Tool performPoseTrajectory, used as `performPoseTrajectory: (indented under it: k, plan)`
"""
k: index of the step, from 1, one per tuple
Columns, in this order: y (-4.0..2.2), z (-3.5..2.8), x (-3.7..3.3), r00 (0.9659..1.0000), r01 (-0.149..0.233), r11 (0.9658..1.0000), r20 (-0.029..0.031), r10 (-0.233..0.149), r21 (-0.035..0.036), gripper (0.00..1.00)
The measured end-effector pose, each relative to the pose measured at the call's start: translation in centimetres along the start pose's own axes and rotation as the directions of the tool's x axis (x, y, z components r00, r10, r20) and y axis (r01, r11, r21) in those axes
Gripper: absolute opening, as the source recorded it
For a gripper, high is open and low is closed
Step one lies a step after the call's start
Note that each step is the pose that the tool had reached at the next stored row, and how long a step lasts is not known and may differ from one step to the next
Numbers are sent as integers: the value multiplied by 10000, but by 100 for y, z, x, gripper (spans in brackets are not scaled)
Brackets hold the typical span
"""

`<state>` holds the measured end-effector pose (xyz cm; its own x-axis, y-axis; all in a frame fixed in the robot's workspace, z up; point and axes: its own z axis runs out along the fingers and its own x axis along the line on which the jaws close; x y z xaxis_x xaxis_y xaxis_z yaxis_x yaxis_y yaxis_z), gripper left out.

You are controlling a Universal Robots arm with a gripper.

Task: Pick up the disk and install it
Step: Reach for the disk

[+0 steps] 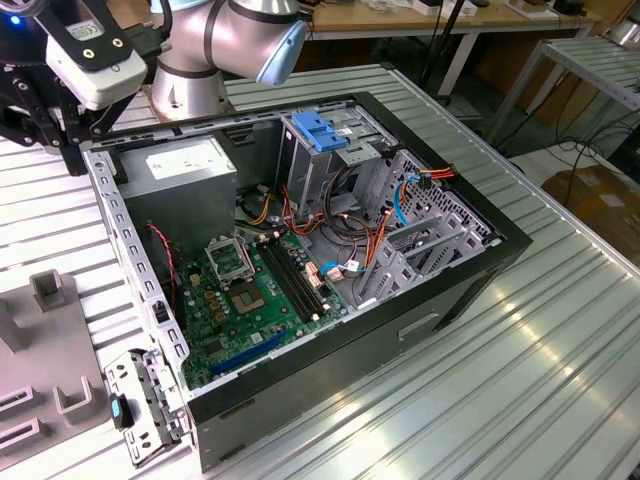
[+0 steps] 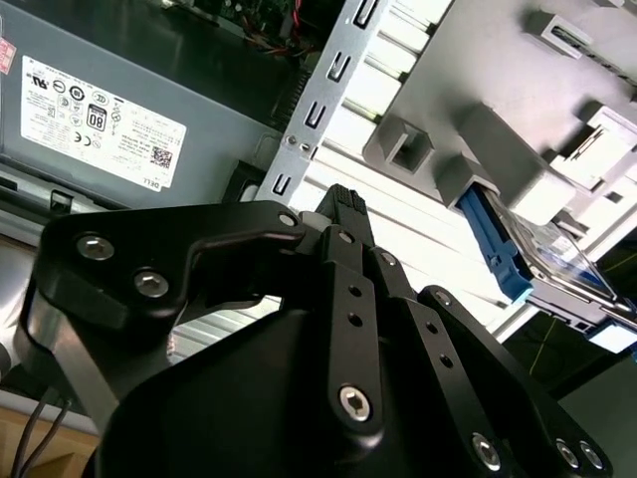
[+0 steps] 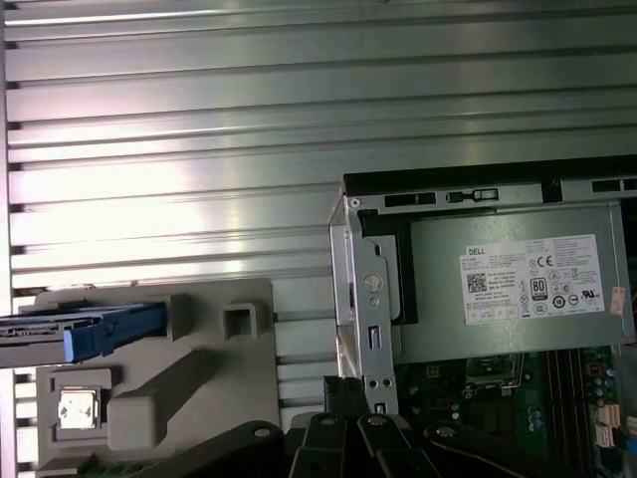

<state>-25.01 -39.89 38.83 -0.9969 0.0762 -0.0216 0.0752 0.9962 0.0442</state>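
Nearest the lens in the second wrist view, the tool (image 2: 343,202) is seen with its fingers drawn together on nothing, hanging over the perforated rim (image 2: 317,115) of the computer case.

On the exterior view's left, a grey fixture (image 1: 55,370) is set on the ribbed counter (image 1: 560,380). The disk (image 2: 542,264) is lodged in that fixture, as the second wrist view shows, with a blue rail turned outward. It is apart from the tool and not yet picked up.

Further right the open computer case (image 1: 420,330) is laid on its side. Inside it the power supply (image 1: 185,165), the motherboard (image 1: 240,290), the upright drive cage (image 1: 330,170) with its blue handle and a tangle of cables (image 1: 375,235) are found in that order.

Trouble is judged likely at two places. With the fingers together, the disk would be struck or pushed out of its fixture rather than gripped. Near the cage, the loose cables could be snagged or trapped, and the case rim could be clipped.
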Motion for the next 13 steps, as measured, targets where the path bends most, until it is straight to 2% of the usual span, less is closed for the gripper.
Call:
performPoseTrajectory:
  k: [13]
  plan:
    - [-8,-1,106,10000,0,10000,0,0,0,11]
